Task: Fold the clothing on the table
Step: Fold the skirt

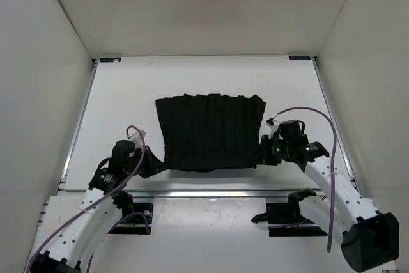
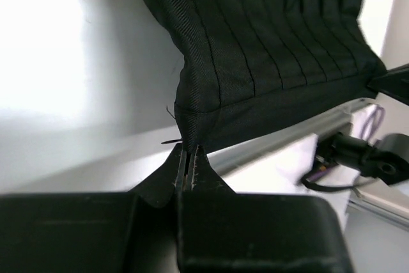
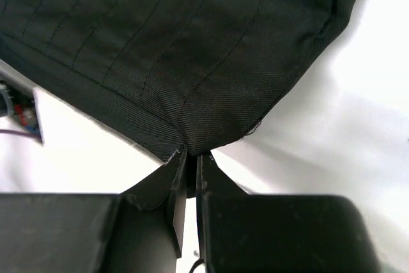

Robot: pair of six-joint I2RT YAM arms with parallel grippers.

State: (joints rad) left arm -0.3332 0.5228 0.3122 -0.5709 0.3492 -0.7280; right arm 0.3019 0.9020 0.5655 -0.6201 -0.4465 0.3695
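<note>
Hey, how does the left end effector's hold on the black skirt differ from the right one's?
The left end effector pinches the near-left corner of the clothing; the right end effector pinches its near-right corner. At the left one the fabric rises as a straight folded edge; at the right one it bulges in a rounded corner. Both are shut on the hem.

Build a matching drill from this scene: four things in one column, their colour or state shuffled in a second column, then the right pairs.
Things:
1. left pincer
2. right pincer
3. clothing
4. table

States:
A. white, beneath the clothing
B. shut on the clothing's near right corner
C. black and pleated
D. shut on the clothing's near left corner

Pairs: 1-D, 2-B, 3-C, 4-A
</note>
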